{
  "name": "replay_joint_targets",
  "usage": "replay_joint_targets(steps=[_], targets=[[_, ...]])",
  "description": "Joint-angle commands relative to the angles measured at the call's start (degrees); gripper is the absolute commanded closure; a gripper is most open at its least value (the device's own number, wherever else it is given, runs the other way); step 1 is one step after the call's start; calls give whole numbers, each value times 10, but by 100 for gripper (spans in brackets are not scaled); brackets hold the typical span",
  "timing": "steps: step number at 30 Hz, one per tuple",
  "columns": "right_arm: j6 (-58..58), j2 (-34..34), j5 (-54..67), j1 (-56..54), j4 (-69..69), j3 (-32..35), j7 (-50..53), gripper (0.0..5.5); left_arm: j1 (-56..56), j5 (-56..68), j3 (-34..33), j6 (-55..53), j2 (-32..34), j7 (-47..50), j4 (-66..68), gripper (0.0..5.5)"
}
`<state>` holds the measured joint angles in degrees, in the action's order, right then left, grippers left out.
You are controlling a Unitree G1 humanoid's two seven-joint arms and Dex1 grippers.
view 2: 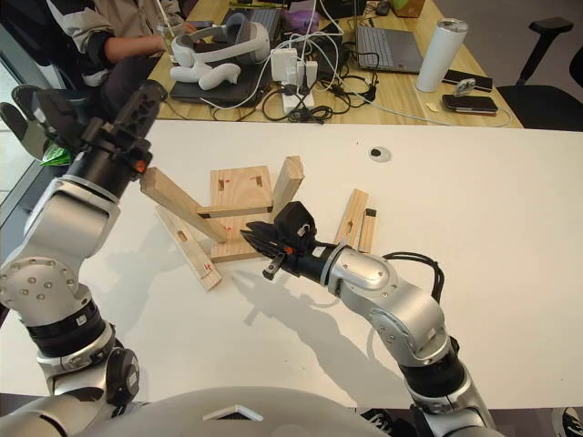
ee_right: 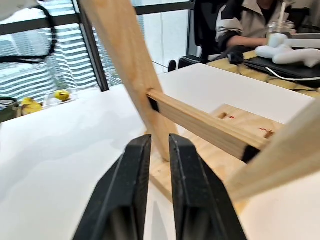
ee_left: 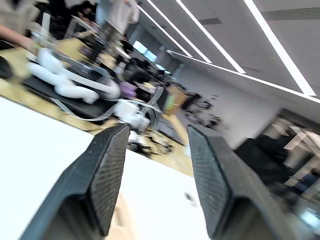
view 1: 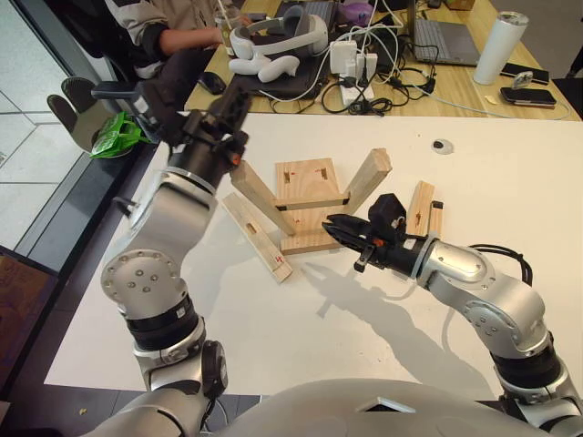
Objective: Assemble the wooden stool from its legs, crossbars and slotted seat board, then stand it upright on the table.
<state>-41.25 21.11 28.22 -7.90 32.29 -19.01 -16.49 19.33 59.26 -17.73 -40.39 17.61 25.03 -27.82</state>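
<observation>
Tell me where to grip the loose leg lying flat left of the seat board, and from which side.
Grip the loose leg across its narrow width, on the half nearer the robot, coming straight down. It lies flat on the table with both long edges clear, while its far end sits close to the tilted leg.

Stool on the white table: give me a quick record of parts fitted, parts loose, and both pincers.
fitted: left pale wooden leg and right pale wooden leg rise from the slotted wooden seat board, joined by one wooden crossbar
loose: slotted wooden leg flat left of the board; long wooden bar and short wooden bar to its right
left pincer: open, by the left leg's top
right pincer: shut, empty, near the crossbar
stool: not upright
</observation>
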Motion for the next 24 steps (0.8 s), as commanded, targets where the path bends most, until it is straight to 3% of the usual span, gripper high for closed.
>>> replay_joint_targets(steps=[1,5,7,12,17,20,24], targets=[[53,-41,-91,-8,-96,46,91,481,-36,-208,43,34,54,29,37,334],[106,2,-238,-47,-223,137,228,481,-61,-274,68,47,29,4,37,334],[137,19,-272,-59,-244,154,234,481,-65,-287,76,46,14,-11,36,334],[90,17,-253,-1,-146,100,133,481,-74,-321,100,39,1,-58,35,334],[-77,101,-107,55,65,2,-73,481,-37,-370,142,62,11,-144,112,334],[-88,48,-75,25,86,-10,-76,481,25,-398,167,105,2,-208,208,334],[-48,-58,-111,-24,8,-59,-27,481,136,-486,274,174,-15,-320,396,334]])
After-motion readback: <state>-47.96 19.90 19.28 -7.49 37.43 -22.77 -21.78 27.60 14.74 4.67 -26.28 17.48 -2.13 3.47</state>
